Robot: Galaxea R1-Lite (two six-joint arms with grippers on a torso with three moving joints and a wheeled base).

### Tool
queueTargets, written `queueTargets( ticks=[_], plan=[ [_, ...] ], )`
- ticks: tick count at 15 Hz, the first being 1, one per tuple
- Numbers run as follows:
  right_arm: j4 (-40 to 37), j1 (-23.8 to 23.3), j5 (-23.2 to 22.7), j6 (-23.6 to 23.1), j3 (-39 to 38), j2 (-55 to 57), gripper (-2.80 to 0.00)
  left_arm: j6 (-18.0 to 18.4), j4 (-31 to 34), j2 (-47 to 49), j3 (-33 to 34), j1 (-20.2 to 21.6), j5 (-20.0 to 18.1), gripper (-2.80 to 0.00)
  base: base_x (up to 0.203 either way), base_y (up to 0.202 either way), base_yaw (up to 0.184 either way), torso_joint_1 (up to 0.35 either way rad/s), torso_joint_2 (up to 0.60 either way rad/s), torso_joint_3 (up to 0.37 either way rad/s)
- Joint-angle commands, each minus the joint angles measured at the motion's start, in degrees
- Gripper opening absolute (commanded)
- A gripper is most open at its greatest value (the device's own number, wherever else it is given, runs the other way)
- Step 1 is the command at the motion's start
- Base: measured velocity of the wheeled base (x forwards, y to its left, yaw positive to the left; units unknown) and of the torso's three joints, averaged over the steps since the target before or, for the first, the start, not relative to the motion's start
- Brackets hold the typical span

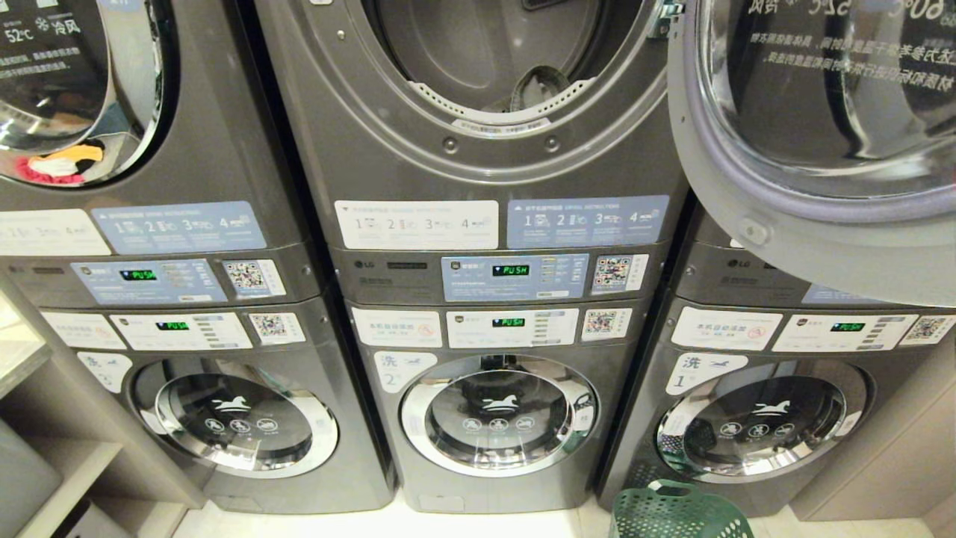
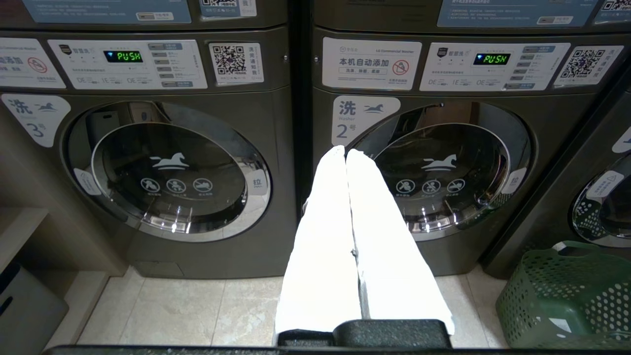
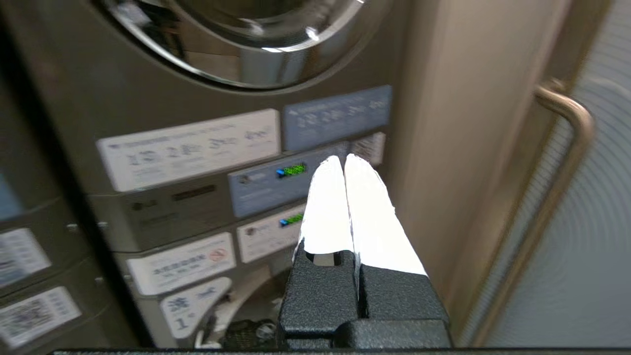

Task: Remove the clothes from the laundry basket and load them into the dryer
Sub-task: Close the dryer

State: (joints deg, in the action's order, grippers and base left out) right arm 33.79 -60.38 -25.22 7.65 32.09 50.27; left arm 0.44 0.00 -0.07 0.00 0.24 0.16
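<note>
While neither arm shows in the head view, three stacks of grey machines stand side by side, six in all: three dryers above, three washers [image 1: 499,415] below. From left to right, the left dryer [image 1: 67,90] at ten o'clock is closed with coloured clothes behind its glass, the middle dryer [image 1: 493,67] at twelve stands open with a dark drum, and its door [image 1: 814,142] swings out at two o'clock. One laundry basket [image 1: 676,512] sits on the floor at five o'clock, just before the right stack. No clothes can be seen in it from here. Being perforated green plastic, it is likely light and fairly stiff, best taken by its rolled rim or handle cutout. The left gripper [image 2: 346,153] points at the middle washer, white fingers pressed together, holding nothing. The right gripper [image 3: 343,160] faces the right stack's panels, likewise clenched and empty.
</note>
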Motion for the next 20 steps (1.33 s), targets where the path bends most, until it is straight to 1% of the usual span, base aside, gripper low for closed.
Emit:
queueTargets(
  ticks=[1,2,3,6,7,8,10,12,14,17,18,20],
  plan=[
    [-1.28,3.34,1.19,-0.05,1.58,-1.58,-2.80,0.00,-0.09,0.07,0.09,0.02,0.02,-2.80,0.000,0.000,0.000,0.000,0.00,0.000],
    [-2.79,3.58,1.97,-0.01,1.63,-2.62,-2.80,0.00,0.00,0.07,0.09,0.02,-0.04,-2.80,0.000,0.000,0.000,0.000,0.00,0.000],
    [-3.61,5.18,3.91,-0.18,1.41,-3.17,-2.80,0.00,0.00,0.07,0.09,0.02,0.02,-2.80,0.000,0.000,0.000,0.000,0.00,0.000],
    [-5.53,15.15,16.43,-0.84,1.27,-3.28,-2.80,0.00,0.00,0.07,0.09,0.02,0.02,-2.80,0.000,0.000,0.000,0.000,0.00,0.000],
    [-6.34,17.96,19.79,-0.89,1.52,-3.48,-2.80,0.00,0.00,0.07,0.09,0.02,0.02,-2.80,0.000,0.000,0.000,0.000,0.00,0.000],
    [-6.75,20.43,21.09,-0.89,1.70,-3.94,-2.80,0.00,0.00,0.07,0.09,0.02,0.02,-2.80,0.000,0.000,0.000,0.000,0.00,0.000],
    [-7.09,26.50,21.53,-0.89,1.85,-5.98,-2.80,0.00,-0.09,0.07,0.09,0.02,0.01,-2.80,0.000,0.000,0.000,0.000,0.00,0.000],
    [-7.22,31.16,21.47,-0.91,1.64,-9.18,-2.80,0.00,0.00,0.07,0.09,0.02,-0.06,-2.80,0.000,0.000,0.000,0.000,0.00,0.000],
    [-7.27,33.38,21.15,-0.89,0.95,-11.74,-2.80,0.00,0.00,0.07,0.09,0.02,0.02,-2.80,0.000,0.000,0.000,0.000,0.00,0.000],
    [-8.73,35.23,20.00,-1.21,0.04,-15.84,-2.80,0.00,-0.09,0.07,0.09,0.02,-0.05,-2.80,0.000,0.000,0.000,0.000,0.00,0.000],
    [-8.95,36.29,19.20,-1.90,-0.23,-16.78,-2.80,0.00,0.00,0.07,0.09,0.02,0.02,-2.80,0.000,0.000,0.000,0.000,0.00,0.000],
    [-8.84,38.92,15.67,-5.59,-1.03,-17.64,-2.80,0.00,0.00,0.07,0.09,0.02,0.02,-2.80,0.000,0.000,0.000,0.000,0.00,0.000]
  ],
)
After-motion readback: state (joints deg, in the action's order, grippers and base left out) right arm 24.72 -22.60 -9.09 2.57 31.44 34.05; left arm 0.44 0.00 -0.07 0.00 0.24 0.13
